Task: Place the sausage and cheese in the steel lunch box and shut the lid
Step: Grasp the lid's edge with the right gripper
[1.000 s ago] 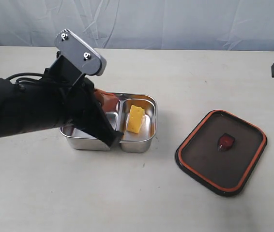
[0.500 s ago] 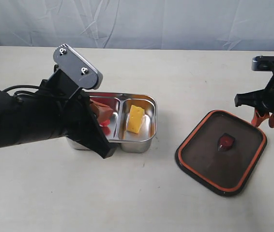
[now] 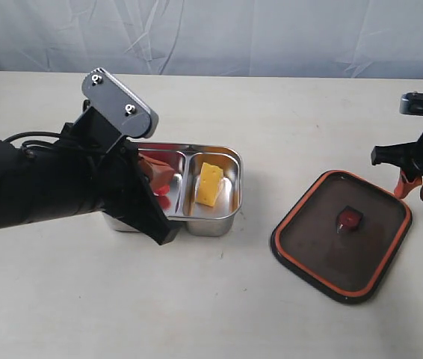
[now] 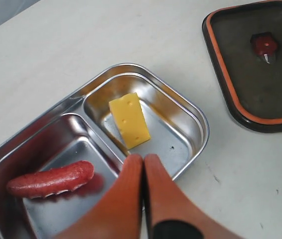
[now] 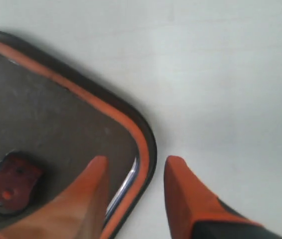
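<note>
The steel lunch box (image 3: 225, 218) (image 4: 201, 130) sits left of centre on the table. The red sausage (image 4: 51, 179) lies in one compartment and the yellow cheese (image 3: 210, 184) (image 4: 129, 121) in the other. My left gripper (image 4: 143, 158) hovers over the box's divider, shut and empty. The dark lid (image 3: 342, 235) (image 4: 260, 64) (image 5: 46, 114) lies flat on the table to the right, orange seal upward. My right gripper (image 3: 415, 187) (image 5: 135, 164) is open, one finger over the lid and the other outside its rim at the far right corner.
My left arm's black bulk (image 3: 47, 179) covers the left side of the lunch box in the exterior view. The beige table (image 3: 219, 299) runs back to a pale cloth backdrop (image 3: 234, 30).
The left gripper stayed over the box, leaving the sausage in its compartment. The right arm came in from the right edge to the lid's far corner, its jaws opening wider.
</note>
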